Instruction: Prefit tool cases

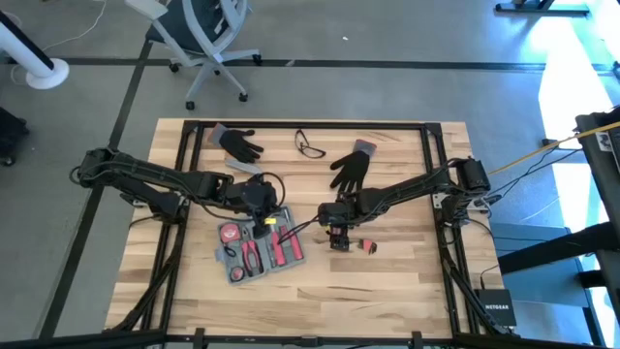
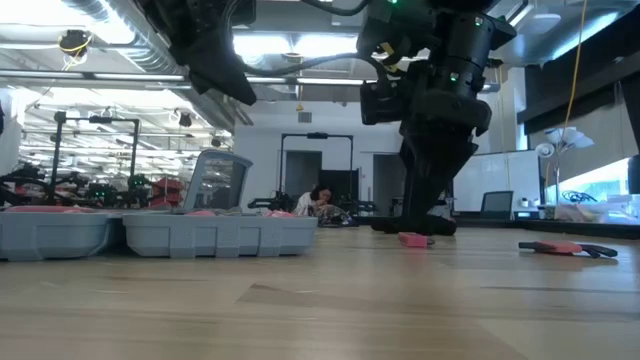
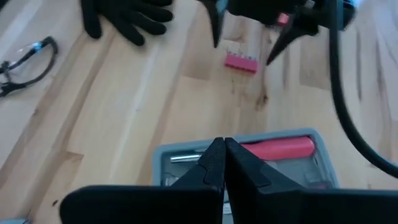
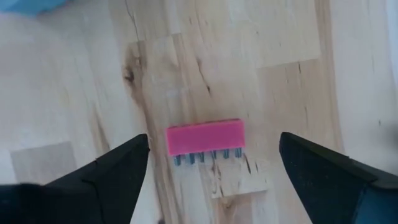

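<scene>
Wooden table (image 1: 407, 281) carries the tool case (image 1: 260, 247) left of centre, left gripper (image 3: 224, 163) clenched empty above it. Right gripper (image 4: 211, 163), spread wide, straddles a pink bit holder (image 4: 205, 138) (probably the next insert); next, descend and close squarely.

The tool case (image 1: 260, 250), a flat blue-grey plastic tray with rounded corners, lies open and skewed on the table, holding red-handled tools and a round red one in its recesses, directly under the left gripper (image 1: 263, 207) and just beside the right gripper (image 1: 336, 236).
</scene>
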Robot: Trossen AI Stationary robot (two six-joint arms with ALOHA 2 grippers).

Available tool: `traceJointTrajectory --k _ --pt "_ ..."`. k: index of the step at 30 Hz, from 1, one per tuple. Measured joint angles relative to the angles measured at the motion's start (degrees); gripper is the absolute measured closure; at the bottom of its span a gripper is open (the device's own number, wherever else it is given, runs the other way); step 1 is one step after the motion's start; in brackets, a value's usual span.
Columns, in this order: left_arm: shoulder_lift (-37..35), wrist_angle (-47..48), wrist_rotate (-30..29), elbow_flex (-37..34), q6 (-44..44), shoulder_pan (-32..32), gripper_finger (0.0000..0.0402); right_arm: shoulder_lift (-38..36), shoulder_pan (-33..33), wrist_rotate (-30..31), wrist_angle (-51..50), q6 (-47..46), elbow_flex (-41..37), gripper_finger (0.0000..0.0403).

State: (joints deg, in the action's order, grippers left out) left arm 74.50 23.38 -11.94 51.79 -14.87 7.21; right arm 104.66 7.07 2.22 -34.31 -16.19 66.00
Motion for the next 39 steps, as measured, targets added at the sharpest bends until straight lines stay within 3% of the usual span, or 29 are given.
traceJointTrajectory --k 4,12,17,23,30,39 --pt "0.00 0.07 1.48 0.00 0.83 0.08 0.0401 1.73 0.24 -4.59 -0.37 3.48 -0.02 0.0052" --pt "0.00 0.02 1.23 0.00 -4.51 -0.65 0.0401 3.35 -0.59 1.11 0.67 7.68 0.51 0.0052" --pt "0.00 0.04 0.90 0.00 -4.69 -0.81 0.0401 3.35 -1.94 -2.45 -0.27 7.70 0.26 0.0052" --pt "0.00 0.07 0.61 0.02 -4.85 -1.45 0.0401 3.35 -1.86 -2.04 0.93 7.61 -0.09 0.0052" --pt "0.00 0.20 0.71 0.02 -6.38 -1.43 0.0401 3.35 -1.86 -5.33 1.35 2.39 -0.11 0.0052" --pt "0.00 1.40 1.72 0.04 -6.77 -1.43 0.0401 3.32 -2.25 -2.08 2.10 -7.74 -0.09 0.0052"
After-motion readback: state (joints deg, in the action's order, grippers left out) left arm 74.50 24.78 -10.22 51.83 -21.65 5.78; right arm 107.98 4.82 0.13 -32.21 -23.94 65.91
